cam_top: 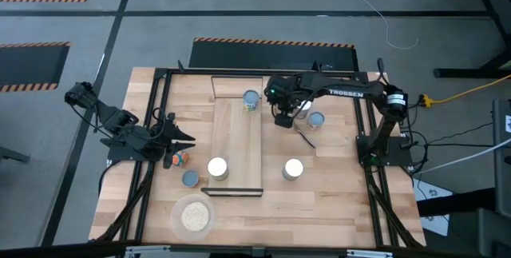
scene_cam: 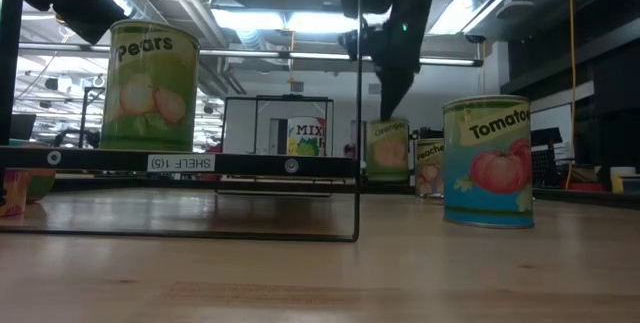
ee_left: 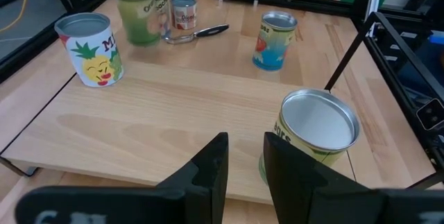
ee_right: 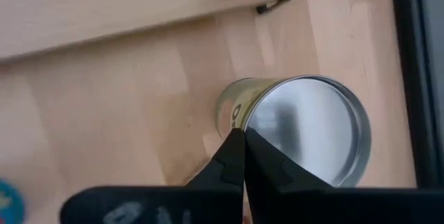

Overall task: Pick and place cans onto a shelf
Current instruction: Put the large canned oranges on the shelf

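The right hand (cam_top: 286,117) hangs over the far side of the worktop (cam_top: 335,202), just off the shelf's (cam_top: 237,142) right edge, its fingers (ee_right: 236,156) pressed together on the rim of the green-labelled can. The green-labelled can (ee_right: 305,130) hangs from them, clear of the worktop, the round silvery top just beyond the fingertips, so the can's long axis runs vertically, in line with the hand's approach from above. I judge the hand must part its fingers before it can let go of that can.

A second can (cam_top: 316,119) stands just to the hand's outer side, and the tomato can (cam_top: 293,168) lies nearer the front edge. Two cans are on the shelf already: the pineapple can (cam_top: 251,99) and the pears can (cam_top: 217,167).

The left hand (cam_top: 177,138) waits beyond the shelf, fingers slightly apart and empty; the right arm is clearly nearer the green can.
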Robot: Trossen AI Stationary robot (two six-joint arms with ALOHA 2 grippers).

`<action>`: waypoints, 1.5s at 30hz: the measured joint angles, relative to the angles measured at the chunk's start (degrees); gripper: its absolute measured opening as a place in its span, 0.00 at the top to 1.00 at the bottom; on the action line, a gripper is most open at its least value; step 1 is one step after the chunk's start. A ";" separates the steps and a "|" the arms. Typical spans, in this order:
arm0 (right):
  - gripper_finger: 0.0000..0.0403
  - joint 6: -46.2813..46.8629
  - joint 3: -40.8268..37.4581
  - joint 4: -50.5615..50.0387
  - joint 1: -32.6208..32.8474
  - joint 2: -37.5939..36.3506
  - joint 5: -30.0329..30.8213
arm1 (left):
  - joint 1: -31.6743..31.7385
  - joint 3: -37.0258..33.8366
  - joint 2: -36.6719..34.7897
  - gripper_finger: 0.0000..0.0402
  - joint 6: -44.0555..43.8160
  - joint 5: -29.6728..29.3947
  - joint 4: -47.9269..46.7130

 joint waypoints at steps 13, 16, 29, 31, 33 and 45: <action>1.00 14.61 16.71 -8.07 13.62 -0.37 -2.85 | -0.02 0.00 -0.02 0.79 0.02 0.00 -0.01; 1.00 17.33 16.99 -4.23 17.97 -0.37 -2.85 | -0.02 0.00 -0.02 0.79 0.01 0.00 0.00; 1.00 19.74 17.10 5.51 29.10 5.11 -2.70 | 0.00 0.02 0.00 0.79 0.00 0.00 -0.03; 1.00 19.73 17.10 6.00 29.72 6.53 -2.69 | -0.02 0.02 -0.02 0.79 0.00 -0.02 0.12; 1.00 19.72 17.10 7.34 30.13 7.96 -2.70 | -0.01 0.02 0.00 0.79 0.00 0.00 0.08; 1.00 19.70 17.10 9.19 30.35 12.40 -2.75 | -0.02 0.02 -0.01 0.79 0.01 -0.01 0.03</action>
